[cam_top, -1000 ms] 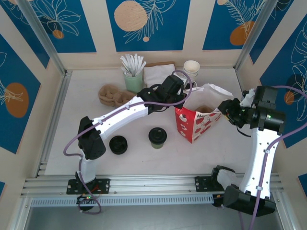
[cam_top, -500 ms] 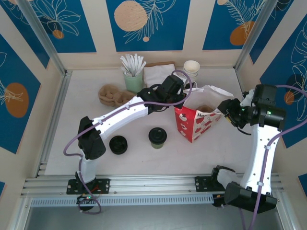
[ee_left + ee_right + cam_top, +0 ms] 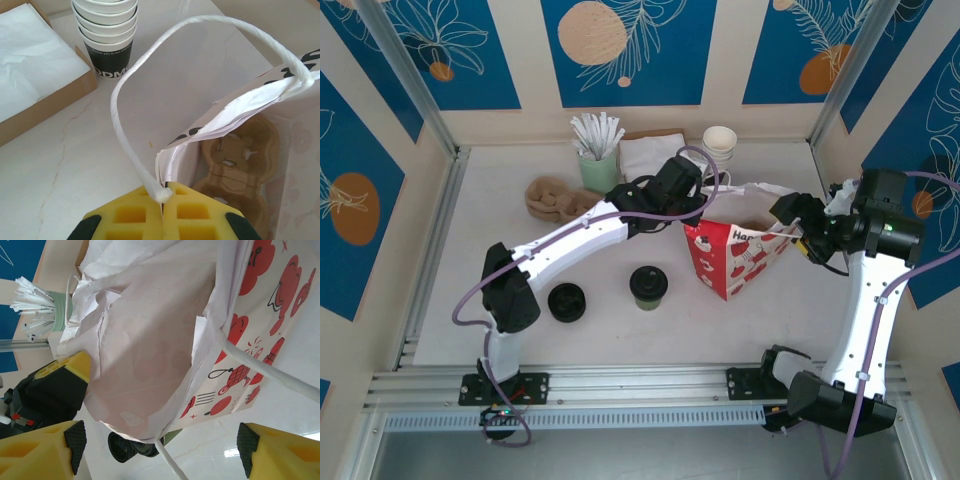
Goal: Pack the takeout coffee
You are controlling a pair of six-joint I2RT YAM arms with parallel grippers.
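The right claw (image 3: 798, 230) has just let go. A second ago its jaws were close together at the right edge of the red-and-white paper bag (image 3: 735, 262). Now they stand wide apart, and the arm has hardly moved. In its own wrist view the bag's white twisted handle (image 3: 270, 375) is drawn taut around one finger of the open claw, with nothing pinched. The bag leans more to the right than before, and its mouth looks flatter.

The left claw (image 3: 162, 210) has not changed. It is clenched on the root of the other handle (image 3: 125, 135) at the bag's rim, holding that side up. A brown pulp cup carrier (image 3: 240, 160) sits at the bottom of the bag.

To my eye the bag is now gripped on one side only, but a handle is still hooked on the right claw, so the right arm is not yet free to fetch the drink. Packing itself hasn't begun.

The takeout coffee (image 3: 647, 286) stands upright on the worktop (image 3: 620, 340), lower centre of the overhead frame. It is left of the bag and clear of it. It is a short cup with pale olive-green sides under a round black lid, and neither claw is touching it. A loose black lid (image 3: 567, 302) lies further left.
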